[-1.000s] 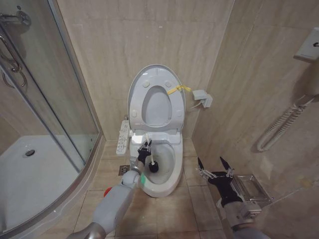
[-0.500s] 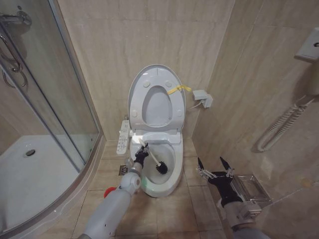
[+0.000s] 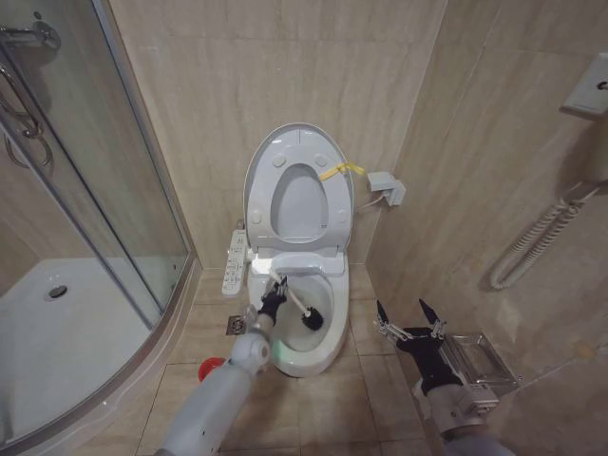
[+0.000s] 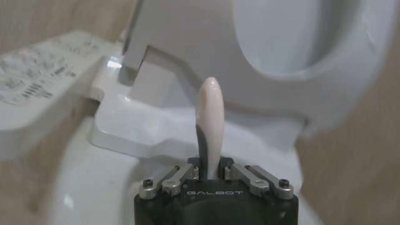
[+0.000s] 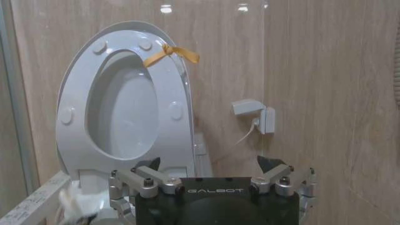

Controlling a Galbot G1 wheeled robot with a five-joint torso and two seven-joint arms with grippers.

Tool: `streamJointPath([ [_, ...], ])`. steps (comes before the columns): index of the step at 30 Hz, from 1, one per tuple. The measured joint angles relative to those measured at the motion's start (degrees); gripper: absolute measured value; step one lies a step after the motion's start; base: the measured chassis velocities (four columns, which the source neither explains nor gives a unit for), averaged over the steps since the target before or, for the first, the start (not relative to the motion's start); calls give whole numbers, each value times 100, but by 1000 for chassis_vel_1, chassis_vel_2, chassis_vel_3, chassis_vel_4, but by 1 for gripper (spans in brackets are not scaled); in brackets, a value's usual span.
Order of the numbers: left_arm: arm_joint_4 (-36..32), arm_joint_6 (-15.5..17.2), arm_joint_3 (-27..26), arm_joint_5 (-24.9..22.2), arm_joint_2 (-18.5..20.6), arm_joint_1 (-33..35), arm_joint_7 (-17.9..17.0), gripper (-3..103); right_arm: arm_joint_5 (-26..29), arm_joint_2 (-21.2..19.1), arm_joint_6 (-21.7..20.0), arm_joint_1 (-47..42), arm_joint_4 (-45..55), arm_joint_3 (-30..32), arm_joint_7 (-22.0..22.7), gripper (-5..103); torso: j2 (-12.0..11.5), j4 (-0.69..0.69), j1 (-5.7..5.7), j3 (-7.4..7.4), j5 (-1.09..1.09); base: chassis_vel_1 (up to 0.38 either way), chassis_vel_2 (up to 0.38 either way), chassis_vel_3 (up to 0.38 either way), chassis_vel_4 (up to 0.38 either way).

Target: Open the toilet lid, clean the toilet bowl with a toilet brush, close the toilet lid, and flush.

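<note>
Toilet lid (image 3: pixel 296 180) raised upright against the back wall at centre frame, yellow strap (image 3: pixel 340 171) on its upper right edge. Left gripper (image 3: pixel 273 296) over the toilet bowl (image 3: pixel 323 347), jaws clamped on the toilet brush (image 3: pixel 296 304), bristle head down inside. Right gripper (image 3: pixel 408 318) at lower right, jaws apart, idle.

Glossy smooth white plastic toilet lid (image 3: pixel 297 180), glazed ceramic toilet bowl (image 3: pixel 328 342), polished beige wall tiles (image 3: pixel 237 66) and shiny glass shower screen (image 3: pixel 85 190).
</note>
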Motion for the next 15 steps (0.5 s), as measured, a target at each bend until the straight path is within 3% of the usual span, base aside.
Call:
streamJointPath([
  [2, 159, -84, 3, 469, -5, 48, 100, 18, 0, 0, 0, -1, 0, 0, 0, 100, -1, 1, 1, 2, 0, 0, 0, 0, 0],
  [4, 124, -89, -8, 344, -52, 14, 74, 18, 0, 0, 0, 1, 0, 0, 0, 100, -2, -1, 2, 2, 1, 0, 0, 0, 0],
  [9, -153, -21, 49, -266, -128, -150, -18, 18, 0, 0, 0, 0, 0, 0, 0, 100, -2, -6, 2, 2, 0, 0, 0, 0, 0],
  [15, -685, 231, 76, -1027, -51, -178, -283, 18, 0, 0, 0, 0, 0, 0, 0, 100, -2, -1, 2, 2, 2, 0, 0, 0, 0],
])
